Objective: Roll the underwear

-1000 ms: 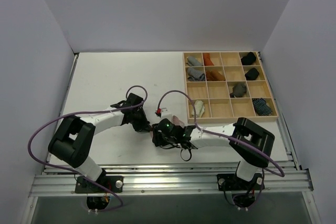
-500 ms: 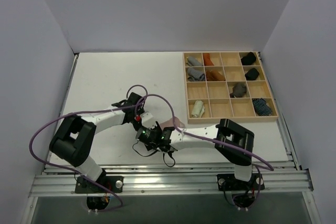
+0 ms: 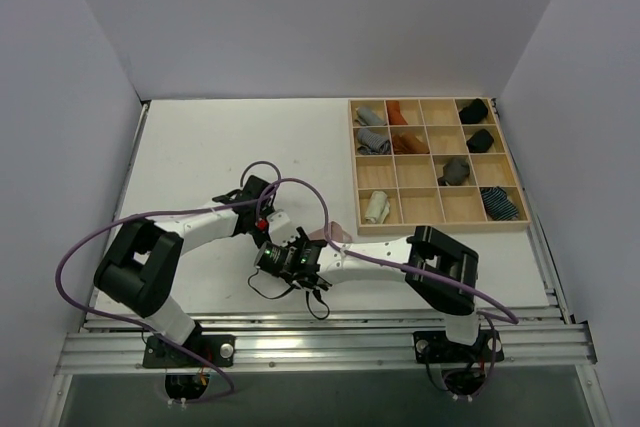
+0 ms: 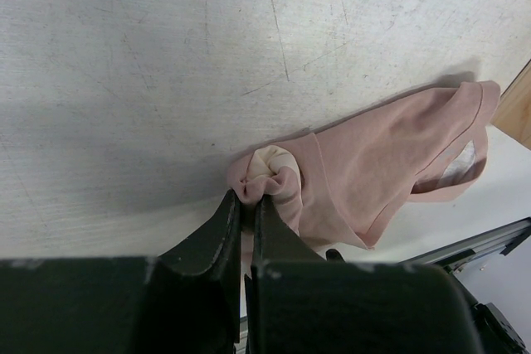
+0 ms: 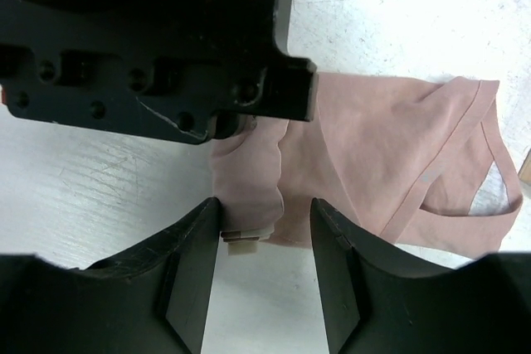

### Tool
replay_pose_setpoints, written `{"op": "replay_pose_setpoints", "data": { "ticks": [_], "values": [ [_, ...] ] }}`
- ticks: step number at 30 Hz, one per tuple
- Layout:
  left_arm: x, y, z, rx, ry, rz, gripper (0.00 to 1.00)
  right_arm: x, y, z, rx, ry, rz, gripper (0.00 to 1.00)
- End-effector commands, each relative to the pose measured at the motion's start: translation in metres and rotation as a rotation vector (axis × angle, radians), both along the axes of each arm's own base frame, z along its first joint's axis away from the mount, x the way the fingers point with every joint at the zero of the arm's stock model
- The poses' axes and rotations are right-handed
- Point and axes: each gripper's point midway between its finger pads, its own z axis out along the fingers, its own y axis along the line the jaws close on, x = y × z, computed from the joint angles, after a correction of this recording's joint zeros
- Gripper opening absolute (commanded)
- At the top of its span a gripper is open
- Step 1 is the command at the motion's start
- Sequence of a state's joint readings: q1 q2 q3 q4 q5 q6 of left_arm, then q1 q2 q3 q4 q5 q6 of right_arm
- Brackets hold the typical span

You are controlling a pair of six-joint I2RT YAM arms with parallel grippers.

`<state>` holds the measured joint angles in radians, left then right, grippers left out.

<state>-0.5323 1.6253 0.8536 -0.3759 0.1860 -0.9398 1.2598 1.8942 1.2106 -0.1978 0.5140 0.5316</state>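
R jaws shifted left over underwear [image 5: 373, 147]

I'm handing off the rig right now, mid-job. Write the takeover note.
Left gripper: shut on the bunched beige end of the dusty pink cloth briefs.
Right gripper: open, jaws either side of that end.
Pink briefs lie mostly flat on the white table, near the wooden compartment tray.
Done: pale yellow-green rolled bundle in the tray's near-left compartment.
To do: roll the pink briefs.

arms [image 3: 195, 227]: 2, white links, black joints | cables [image 3: 75, 252]: purple loops | fingers [image 5: 189, 275]: black, matte
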Motion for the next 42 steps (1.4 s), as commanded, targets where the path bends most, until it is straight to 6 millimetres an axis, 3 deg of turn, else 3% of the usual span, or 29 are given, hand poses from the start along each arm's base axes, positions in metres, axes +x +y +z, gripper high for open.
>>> {"op": "replay_pose_setpoints", "data": {
  "ticks": [1,13,16,17,18,19,20,21,22,23,24,25,27,28,32,36,42],
  "values": [
    [-0.032,0.047,-0.046,0.260,0.114,0.002,0.02,-0.001,0.021,0.007,-0.021,-0.053,0.114,0.43],
    [-0.038,0.050,-0.047,0.272,0.140,0.015,0.02,0.002,0.036,-0.018,-0.029,-0.037,0.178,0.40],
    [-0.043,0.055,-0.046,0.290,0.160,0.020,0.02,0.003,0.029,-0.025,0.002,-0.001,0.137,0.25],
    [-0.045,0.056,-0.044,0.296,0.170,0.027,0.02,-0.002,0.020,-0.035,0.018,0.032,0.106,0.12],
    [-0.047,0.059,-0.044,0.302,0.180,0.041,0.02,-0.005,0.013,-0.041,0.029,0.059,0.086,0.07],
    [-0.054,0.065,-0.042,0.314,0.200,0.048,0.02,-0.001,0.019,-0.035,0.115,0.062,0.062,0.04],
    [-0.058,0.068,-0.040,0.316,0.215,0.061,0.02,-0.010,0.020,-0.040,0.165,0.113,0.065,0.01],
    [-0.062,0.069,-0.039,0.303,0.236,0.087,0.02,-0.022,0.001,-0.059,0.175,0.169,0.024,0.00],
    [-0.063,0.072,-0.031,0.280,0.233,0.115,0.02,-0.024,0.007,-0.056,0.256,0.178,0.013,0.00],
    [-0.071,0.075,-0.031,0.266,0.245,0.132,0.04,-0.026,0.001,-0.063,0.287,0.208,-0.009,0.00],
    [-0.071,0.074,-0.027,0.241,0.239,0.154,0.06,-0.042,-0.016,-0.081,0.293,0.282,-0.040,0.00],
    [-0.067,0.072,-0.015,0.196,0.206,0.169,0.08,-0.045,-0.014,-0.085,0.342,0.296,-0.049,0.00],
    [-0.064,0.071,-0.003,0.168,0.167,0.178,0.22,-0.062,-0.036,-0.104,0.369,0.375,-0.101,0.00],
    [-0.059,0.069,0.008,0.139,0.122,0.177,0.27,-0.061,-0.029,-0.101,0.443,0.382,-0.096,0.00],
    [-0.045,0.060,0.028,0.086,0.019,0.121,0.37,-0.073,-0.041,-0.116,0.521,0.476,-0.118,0.00],
    [-0.037,0.055,0.032,0.057,-0.051,0.077,0.42,-0.078,-0.043,-0.129,0.557,0.558,-0.132,0.00],
    [-0.041,0.055,0.019,0.049,-0.044,0.080,0.47,-0.084,-0.045,-0.138,0.613,0.609,-0.159,0.00]
  ]
}}
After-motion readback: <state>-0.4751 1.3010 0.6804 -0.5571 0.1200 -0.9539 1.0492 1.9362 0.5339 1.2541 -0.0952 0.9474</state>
